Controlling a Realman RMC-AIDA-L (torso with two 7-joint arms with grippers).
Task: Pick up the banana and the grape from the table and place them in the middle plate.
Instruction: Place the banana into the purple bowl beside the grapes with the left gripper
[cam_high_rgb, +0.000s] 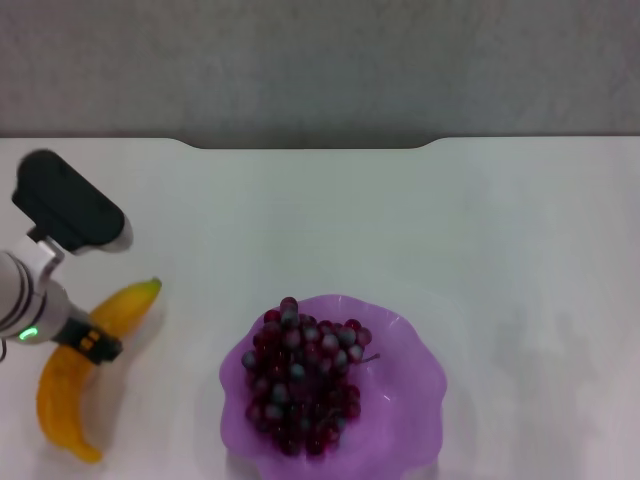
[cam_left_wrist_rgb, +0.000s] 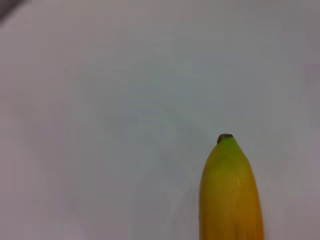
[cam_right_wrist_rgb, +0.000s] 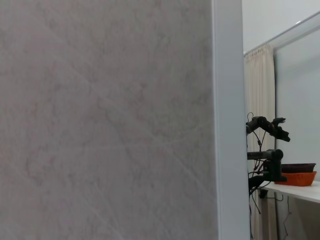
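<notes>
Over the left side of the table, the left arm's claw sat across the middle of the banana, though whether it was spread or pinching could not be told. A good grasp, by my judgement, would close squarely on the fruit's thick middle and lift it level before carrying it to the middle plate, setting it beside the grape already lying there. One banana, one bunch and one plate showed; the right claw was out of sight.
</notes>
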